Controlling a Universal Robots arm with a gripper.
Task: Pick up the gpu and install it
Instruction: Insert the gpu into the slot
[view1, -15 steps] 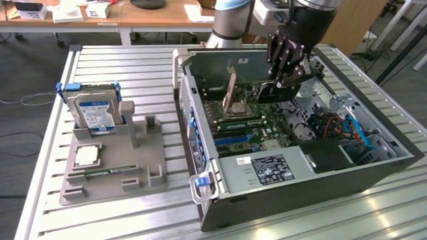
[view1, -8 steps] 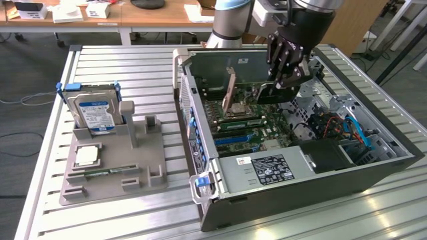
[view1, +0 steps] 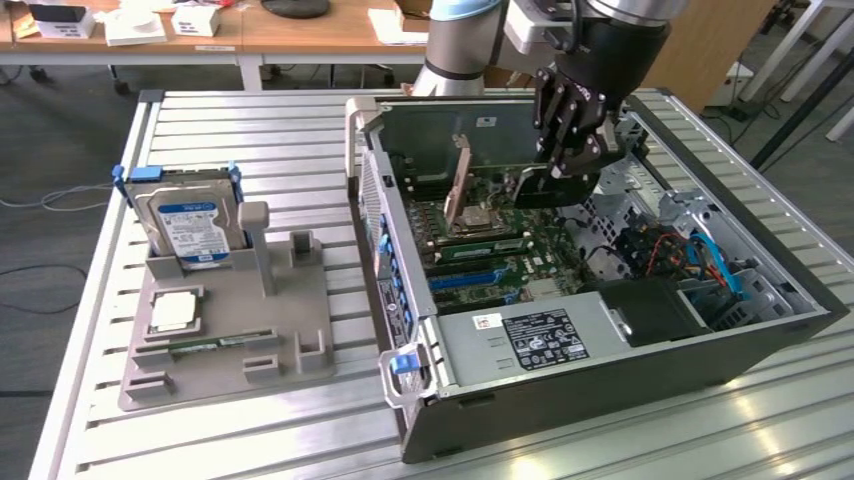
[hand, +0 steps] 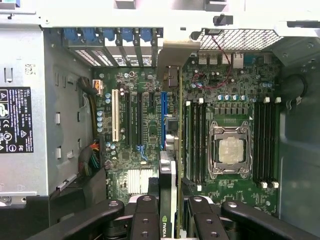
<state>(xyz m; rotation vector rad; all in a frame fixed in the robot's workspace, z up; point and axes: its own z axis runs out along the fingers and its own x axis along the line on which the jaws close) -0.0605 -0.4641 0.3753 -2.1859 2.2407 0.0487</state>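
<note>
Wrist view: claw (hand: 171, 209) grips thin black gpu (hand: 168, 172), silvery-tan bracket at end.

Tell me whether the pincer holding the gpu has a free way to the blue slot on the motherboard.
Probably yes: the pincer grips the gpu on edge, roughly in line with the blue slot, with no cable or part seen between them.

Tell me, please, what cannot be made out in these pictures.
- Wrist view: the gpu is edge-on, hiding any slot beneath it.
- Exterior view: the claw covers the card's top; its lower edge is too small to judge.
- Exterior view: the hard drive label's text is too small to read.
</note>
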